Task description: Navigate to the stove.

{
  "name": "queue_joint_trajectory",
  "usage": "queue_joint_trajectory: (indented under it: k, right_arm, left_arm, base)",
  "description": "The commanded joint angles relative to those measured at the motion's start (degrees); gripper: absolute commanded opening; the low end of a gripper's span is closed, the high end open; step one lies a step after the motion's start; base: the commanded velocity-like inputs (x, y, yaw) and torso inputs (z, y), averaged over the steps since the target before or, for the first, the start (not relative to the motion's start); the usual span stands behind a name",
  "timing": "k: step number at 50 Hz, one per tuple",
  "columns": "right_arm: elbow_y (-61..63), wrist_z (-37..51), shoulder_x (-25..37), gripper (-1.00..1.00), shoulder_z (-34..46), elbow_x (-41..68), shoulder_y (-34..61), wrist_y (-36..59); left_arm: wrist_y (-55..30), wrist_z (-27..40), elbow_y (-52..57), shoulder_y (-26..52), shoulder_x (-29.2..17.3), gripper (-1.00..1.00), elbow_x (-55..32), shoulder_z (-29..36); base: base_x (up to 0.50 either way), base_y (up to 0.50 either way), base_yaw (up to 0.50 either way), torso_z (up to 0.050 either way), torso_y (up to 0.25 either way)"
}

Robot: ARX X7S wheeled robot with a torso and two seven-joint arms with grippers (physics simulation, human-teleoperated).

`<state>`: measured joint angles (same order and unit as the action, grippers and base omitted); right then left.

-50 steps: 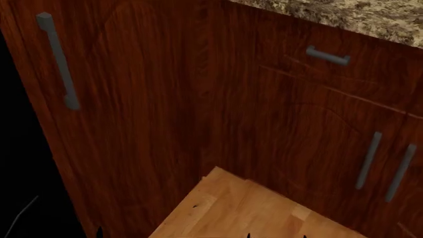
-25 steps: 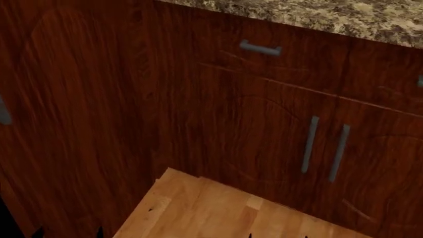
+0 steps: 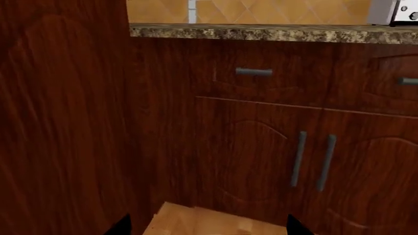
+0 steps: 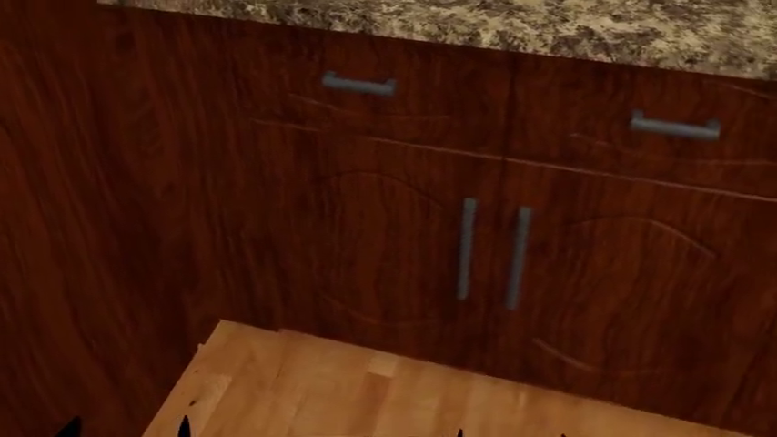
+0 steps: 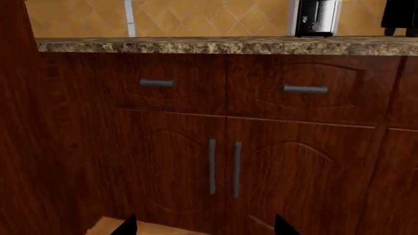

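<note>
The stove is out of view in every frame. I face dark wood base cabinets (image 4: 486, 246) under a speckled granite counter (image 4: 583, 32). Only the black fingertips of my left gripper (image 3: 209, 230) show in the left wrist view; they stand wide apart with nothing between them. My right gripper (image 5: 205, 229) is the same in the right wrist view: open and empty. In the head view both the left gripper (image 4: 127, 430) and the right gripper (image 4: 510, 434) show only as tiny tips at the lower edge.
A tall wood cabinet side (image 4: 73, 228) stands close on the left. Light wood floor (image 4: 364, 391) lies in front of the cabinet doors. A small white and black toaster (image 5: 314, 17) sits on the counter (image 5: 228, 46) against the tan tile wall; it also shows in the left wrist view (image 3: 395, 12).
In the head view the cabinets have slid left: the tall cabinet's long handle has left the frame and a second drawer handle has come in at the right.
</note>
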<state>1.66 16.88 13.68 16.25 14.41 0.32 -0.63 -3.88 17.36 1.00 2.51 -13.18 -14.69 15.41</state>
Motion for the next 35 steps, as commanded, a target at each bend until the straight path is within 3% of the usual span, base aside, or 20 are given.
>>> queue_joint_trajectory:
  k: [1,35]
  right_arm:
    - [-0.18,-1.06,-0.88,1.00,-1.32,-1.02,0.21,0.38]
    - [0.11,-0.51,-0.17,1.00,0.34,-1.82,-0.02,-0.87]
  left_arm:
    - [2.26,-2.44,-0.38,-0.28,0.70,1.00,0.40,-0.66]
    - [2.46,-1.75,-0.29,-0.19,0.06,1.00,-0.19,0.05]
  base:
    - [0.00,0.00,-0.50,0.000,0.000]
    - [-0.01,0.00,-0.47,0.000,0.000]
